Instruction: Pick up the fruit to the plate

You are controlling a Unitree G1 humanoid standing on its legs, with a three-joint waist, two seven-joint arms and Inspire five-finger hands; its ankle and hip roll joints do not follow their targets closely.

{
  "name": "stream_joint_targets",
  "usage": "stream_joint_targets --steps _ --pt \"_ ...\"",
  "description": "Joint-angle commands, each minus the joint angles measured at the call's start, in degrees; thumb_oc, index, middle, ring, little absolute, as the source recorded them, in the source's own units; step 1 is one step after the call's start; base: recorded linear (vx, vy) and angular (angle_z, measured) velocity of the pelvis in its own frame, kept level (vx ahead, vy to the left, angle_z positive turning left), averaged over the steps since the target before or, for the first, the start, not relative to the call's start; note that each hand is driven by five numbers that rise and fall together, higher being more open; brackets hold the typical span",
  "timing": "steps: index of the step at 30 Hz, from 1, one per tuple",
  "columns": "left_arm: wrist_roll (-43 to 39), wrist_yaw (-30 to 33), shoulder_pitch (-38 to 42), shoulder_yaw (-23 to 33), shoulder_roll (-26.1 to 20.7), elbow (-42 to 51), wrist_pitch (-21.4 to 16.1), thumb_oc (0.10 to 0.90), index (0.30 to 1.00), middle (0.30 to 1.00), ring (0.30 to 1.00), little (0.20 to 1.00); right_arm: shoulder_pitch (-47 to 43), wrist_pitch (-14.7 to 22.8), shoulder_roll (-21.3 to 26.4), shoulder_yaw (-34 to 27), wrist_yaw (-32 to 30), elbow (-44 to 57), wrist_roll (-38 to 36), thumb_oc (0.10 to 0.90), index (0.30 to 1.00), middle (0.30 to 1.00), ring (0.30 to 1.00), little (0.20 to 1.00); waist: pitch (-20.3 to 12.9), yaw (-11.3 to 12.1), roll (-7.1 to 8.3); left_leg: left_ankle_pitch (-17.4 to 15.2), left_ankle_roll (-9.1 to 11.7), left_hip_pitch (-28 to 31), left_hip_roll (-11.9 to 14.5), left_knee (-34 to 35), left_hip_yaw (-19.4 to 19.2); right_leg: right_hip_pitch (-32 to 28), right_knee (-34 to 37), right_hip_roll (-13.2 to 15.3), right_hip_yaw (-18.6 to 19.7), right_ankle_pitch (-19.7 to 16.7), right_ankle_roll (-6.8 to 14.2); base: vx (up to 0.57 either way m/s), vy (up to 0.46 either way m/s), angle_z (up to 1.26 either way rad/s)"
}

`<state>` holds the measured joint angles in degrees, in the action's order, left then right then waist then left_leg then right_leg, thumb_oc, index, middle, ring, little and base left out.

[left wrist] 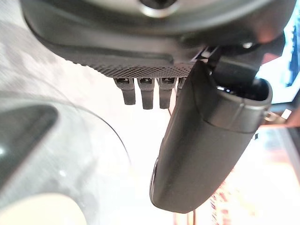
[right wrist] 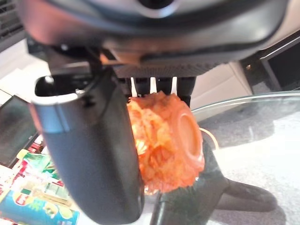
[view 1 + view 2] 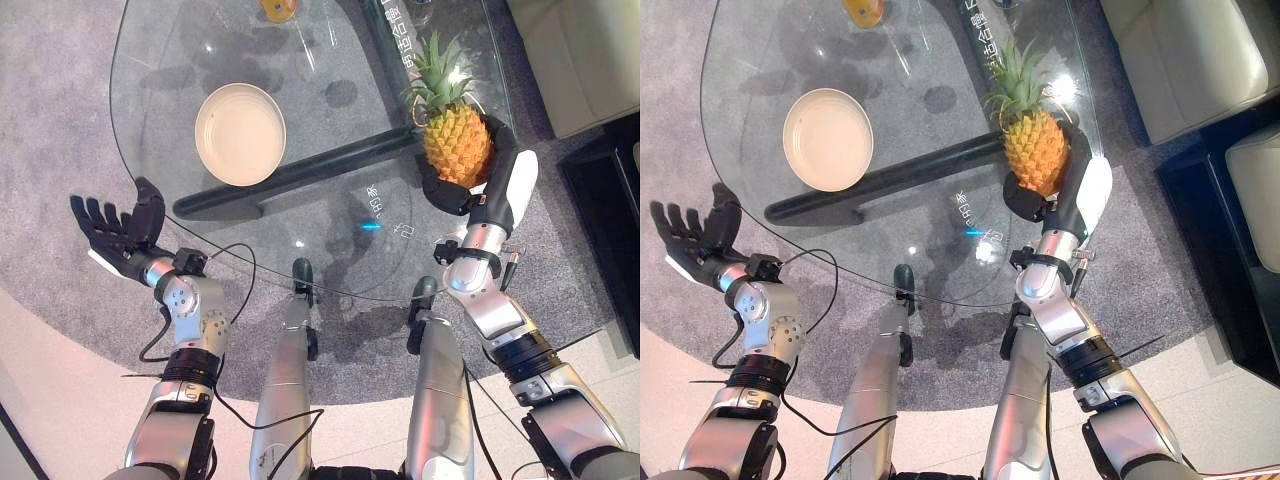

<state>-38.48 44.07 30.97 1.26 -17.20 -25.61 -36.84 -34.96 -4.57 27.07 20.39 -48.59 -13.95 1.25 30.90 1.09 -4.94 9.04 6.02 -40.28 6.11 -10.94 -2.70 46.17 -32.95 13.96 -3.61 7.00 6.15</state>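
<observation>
Pineapple (image 3: 457,143) is clasped in the right hand (image 3: 452,192), thumb and fingers curled round its lower body, leafy crown pointing away past the fingertips. Left hand (image 3: 118,228) is moving, empty, fingers spread. Fruit should be kept upright and carried level across the glass table (image 3: 330,240) to the plate (image 3: 240,133), grip unchanged until seated.

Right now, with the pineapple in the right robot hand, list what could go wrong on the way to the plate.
1. The pineapple is bulky and the right robot hand grips only its lower body, so it may tip or slip.
2. The plate lies well across the glass table, a long carry that could end in a hard drop on glass.
3. The leafy crown is tall, so the fruit may roll off the shallow plate.
</observation>
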Motion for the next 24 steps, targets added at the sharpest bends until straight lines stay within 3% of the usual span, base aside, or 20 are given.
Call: stream_joint_targets --steps 1,9,14,24 --pt "4.36 -4.80 3.89 1.25 -4.76 5.48 -5.39 0.800 0.900 0.900 0.900 0.900 -2.75 9.01 1.33 -3.79 -3.62 10.04 7.71 0.100 0.300 0.300 0.300 0.200 -1.10 -0.81 -0.33 -6.98 -1.38 0.15 -1.02 -5.83 -2.30 -2.27 7.30 -0.46 -4.20 -4.35 -0.63 0.00 0.000 0.00" --pt "1.63 -16.50 6.90 -2.44 -3.79 14.25 -2.78 0.800 0.900 0.900 0.900 0.900 -4.90 11.82 0.00 -4.75 -1.41 10.95 10.84 0.100 0.300 0.300 0.300 0.200 -1.10 -1.05 -0.13 -7.07 -1.50 0.58 -1.08 -5.18 -2.69 -3.06 8.85 -0.36 -4.30 -5.08 -0.17 0.00 0.000 0.00" --pt "0.32 -21.83 7.88 -4.09 -2.93 17.20 0.38 0.800 0.900 0.900 0.900 0.900 -5.67 13.09 -1.19 -4.58 -0.05 11.62 12.88 0.100 0.300 0.300 0.300 0.200 -1.10 -1.07 0.04 -6.94 -1.55 1.01 -1.14 -4.45 -2.99 -3.82 9.94 -0.27 -4.69 -5.54 0.10 0.00 0.000 0.00" --pt "-11.15 -32.75 12.46 -8.62 -0.84 18.64 8.43 0.800 0.900 0.900 0.900 0.900 -9.52 12.85 -2.10 -2.30 4.34 13.17 14.10 0.100 0.300 0.300 0.300 0.200 -1.10 -1.71 0.44 -6.78 -1.43 1.44 -0.96 -3.87 -3.55 -4.46 10.84 -0.37 -4.79 -5.93 0.54 0.00 0.002 -0.01"
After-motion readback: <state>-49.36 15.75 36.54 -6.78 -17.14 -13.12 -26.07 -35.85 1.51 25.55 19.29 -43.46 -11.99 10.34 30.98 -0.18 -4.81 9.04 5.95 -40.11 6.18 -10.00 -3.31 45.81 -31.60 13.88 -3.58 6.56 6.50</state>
